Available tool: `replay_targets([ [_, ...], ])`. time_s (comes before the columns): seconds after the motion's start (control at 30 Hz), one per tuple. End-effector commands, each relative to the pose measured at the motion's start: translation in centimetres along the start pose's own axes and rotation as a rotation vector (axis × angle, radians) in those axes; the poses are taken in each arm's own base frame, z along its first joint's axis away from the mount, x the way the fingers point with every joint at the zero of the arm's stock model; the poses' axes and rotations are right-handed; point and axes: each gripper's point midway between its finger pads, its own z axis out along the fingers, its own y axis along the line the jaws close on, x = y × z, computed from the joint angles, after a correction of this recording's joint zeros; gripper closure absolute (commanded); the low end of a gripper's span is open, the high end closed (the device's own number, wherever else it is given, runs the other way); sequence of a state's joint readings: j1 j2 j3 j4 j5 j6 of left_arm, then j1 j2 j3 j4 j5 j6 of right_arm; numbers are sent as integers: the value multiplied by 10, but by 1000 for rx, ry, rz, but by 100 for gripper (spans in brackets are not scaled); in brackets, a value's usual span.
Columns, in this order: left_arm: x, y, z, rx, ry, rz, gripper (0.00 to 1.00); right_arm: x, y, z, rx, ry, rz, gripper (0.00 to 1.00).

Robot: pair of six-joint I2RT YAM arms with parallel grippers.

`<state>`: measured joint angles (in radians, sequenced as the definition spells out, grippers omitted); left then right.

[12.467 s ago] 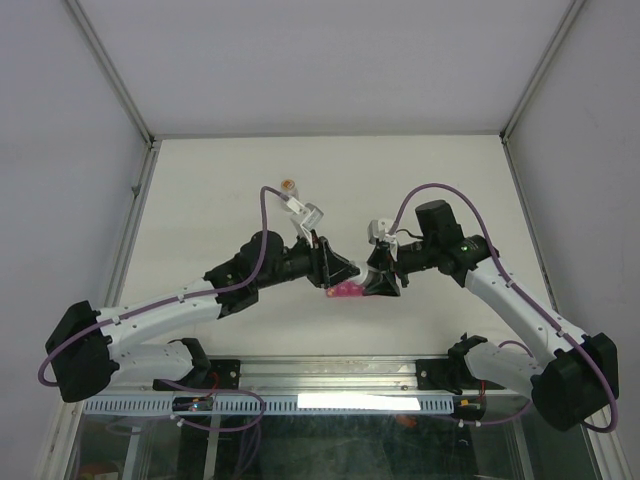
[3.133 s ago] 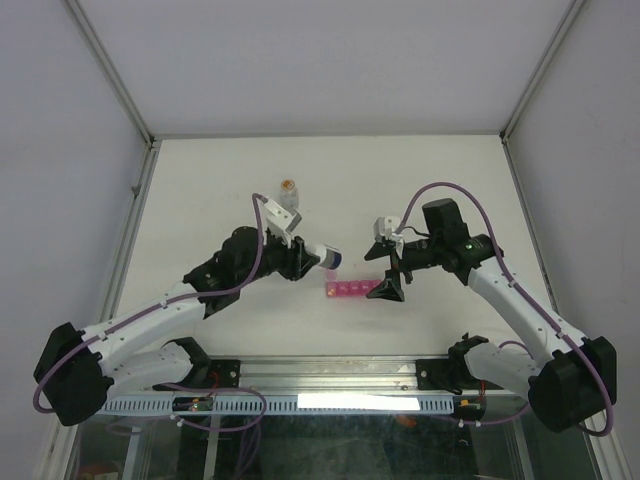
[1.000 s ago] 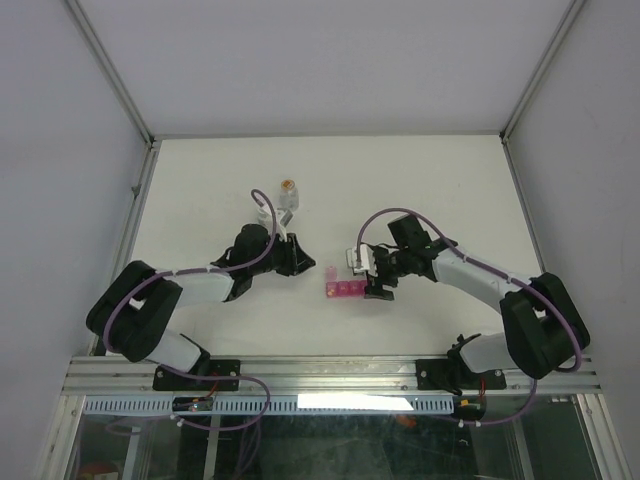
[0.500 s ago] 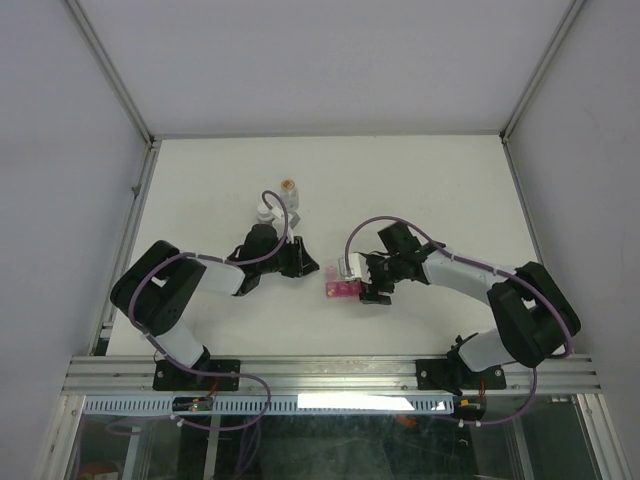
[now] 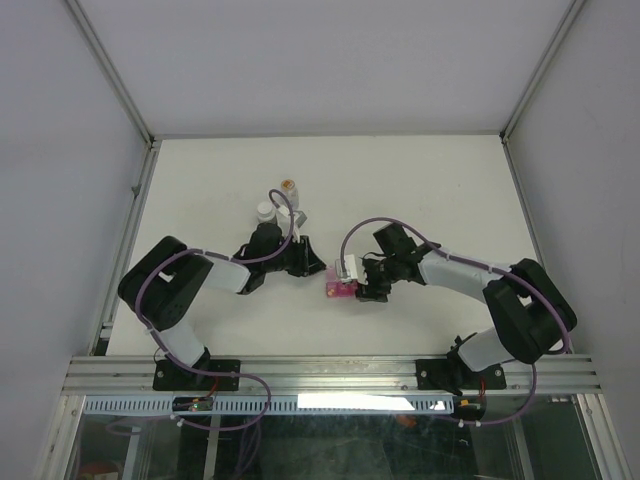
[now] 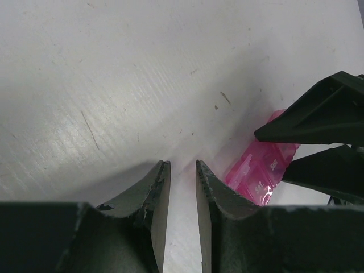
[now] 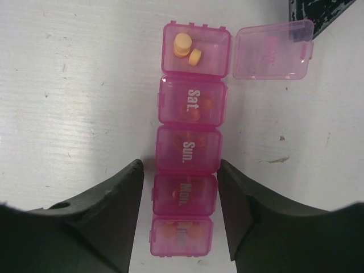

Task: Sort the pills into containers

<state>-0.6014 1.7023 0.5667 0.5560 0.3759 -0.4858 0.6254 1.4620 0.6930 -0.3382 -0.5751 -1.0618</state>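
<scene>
The pink pill box [image 7: 189, 153] lies on the white counter [image 5: 430, 180], nearer its front edge, around the middle. Its end lid is open, showing orange pills [image 7: 186, 46]. The right claw [image 7: 181, 213] is spread around the box. The left claw [image 6: 180, 196] is almost pressed together, holding nothing.

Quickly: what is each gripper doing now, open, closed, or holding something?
Left gripper: nearly closed, a narrow gap, holding nothing.
Right gripper: open, its fingers either side of the pink pill organiser, not clamped on it.
</scene>
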Motion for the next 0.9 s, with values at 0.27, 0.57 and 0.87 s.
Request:
replay_targets([
  [0.27, -18, -45, 4, 194, -54, 22, 75, 3, -13, 3, 29, 48, -5, 51],
  [0.57, -16, -60, -8, 228, -50, 46, 75, 3, -14, 3, 35, 54, 3, 55],
  [0.87, -4, -69, -15, 235, 0, 57, 77, 2, -15, 2, 34, 56, 11, 56],
])
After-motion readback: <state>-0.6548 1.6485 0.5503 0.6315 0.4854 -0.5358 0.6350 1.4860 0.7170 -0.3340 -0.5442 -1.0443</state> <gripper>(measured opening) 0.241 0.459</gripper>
